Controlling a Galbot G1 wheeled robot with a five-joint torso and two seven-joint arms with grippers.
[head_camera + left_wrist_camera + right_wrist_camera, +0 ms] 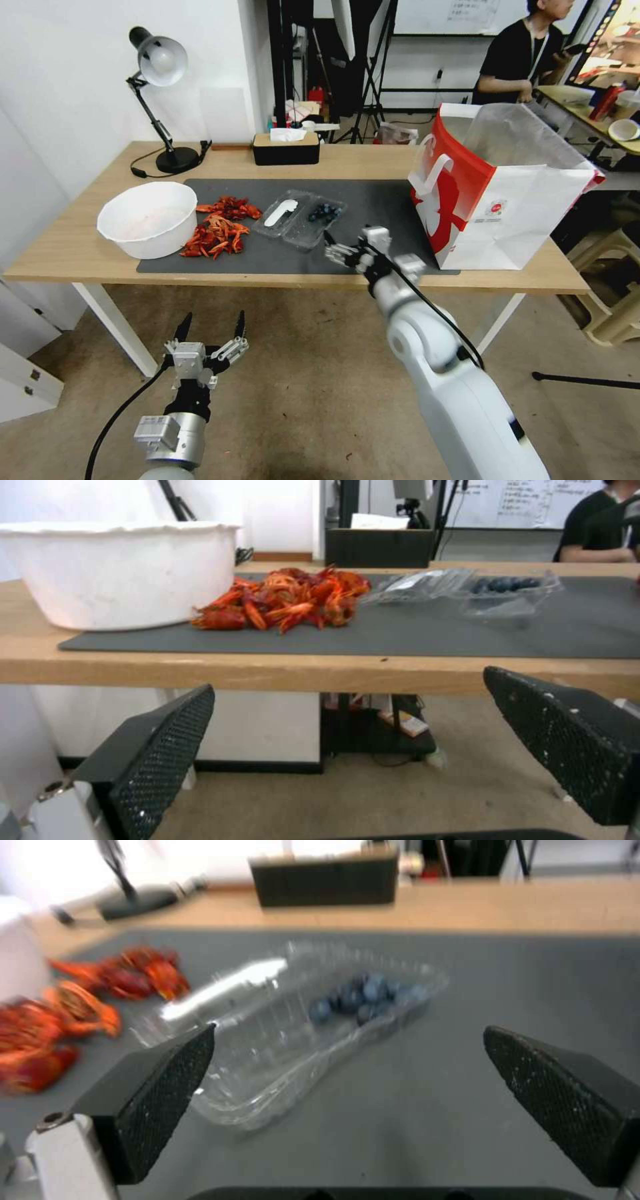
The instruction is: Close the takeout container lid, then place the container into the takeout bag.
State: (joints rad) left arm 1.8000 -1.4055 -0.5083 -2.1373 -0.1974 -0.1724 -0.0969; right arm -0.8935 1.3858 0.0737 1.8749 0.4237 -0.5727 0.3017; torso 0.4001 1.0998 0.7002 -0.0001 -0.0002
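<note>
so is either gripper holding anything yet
Nothing is held. The right gripper is open near the takeout container; the left gripper is open in front of the table.

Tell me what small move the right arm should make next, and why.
Probably ease the right hand forward toward the lid. The takeout container lies open on the mat, lid flat beside the blueberries, and the open hand sits just short of it, touching nothing. The left hand hangs open in front of the table.

A white bowl (148, 219) sits on the dark mat (373, 200) at nine o'clock, red crayfish (219, 228) just beside it. At twelve o'clock stands a black tissue box (286, 148); at eleven, a desk lamp (159, 93).
</note>
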